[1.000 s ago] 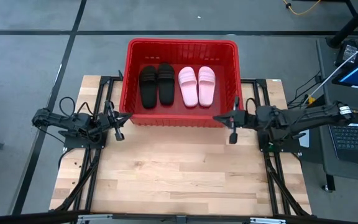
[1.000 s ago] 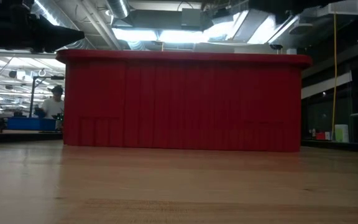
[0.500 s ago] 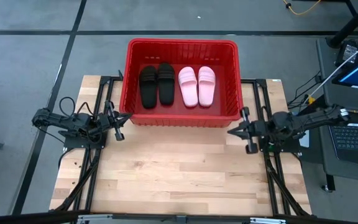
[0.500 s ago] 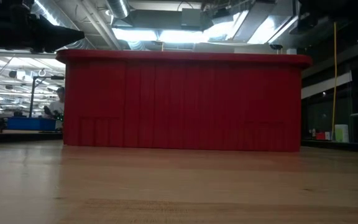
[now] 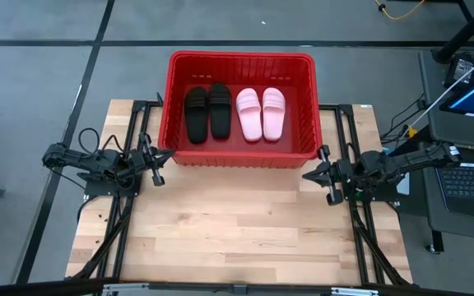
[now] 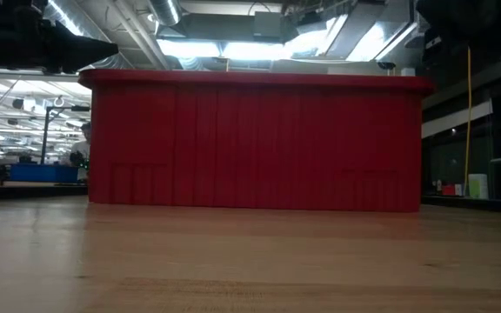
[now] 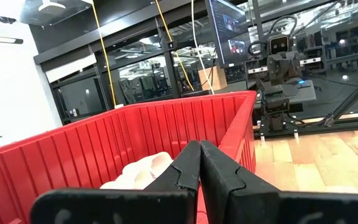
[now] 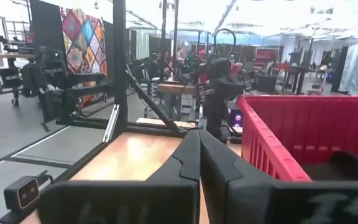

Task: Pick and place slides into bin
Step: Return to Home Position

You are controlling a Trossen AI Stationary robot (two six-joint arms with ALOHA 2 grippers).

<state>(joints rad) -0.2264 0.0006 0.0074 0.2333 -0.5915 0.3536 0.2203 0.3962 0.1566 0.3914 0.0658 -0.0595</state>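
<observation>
**Right gripper [image 5: 307, 174] closed on nothing, close to the basket's corner**

In its wrist view the right gripper's two dark fingers [image 8: 185, 158] press together with nothing between them. Seen from above, it hangs at centre right of the frame, just beside the lower right corner of the large rectangular red plastic bin [image 5: 241, 56] with slotted walls. The left gripper [image 5: 161, 154], at centre left, is likewise pinched closed and empty, near the bin's lower left corner.

Both matte black slides [image 5: 208, 112] and both pale pink slides [image 5: 262, 113] lie flat, side by side, on the bin's floor at upper centre.

The likely remaining danger is contact. If either arm swings inward while retracting, its fingers could clip the thick rim or snag a slot. That could drag the bin across the pale wooden plank table [image 5: 237, 222] or tip it, spilling the slides.
</observation>
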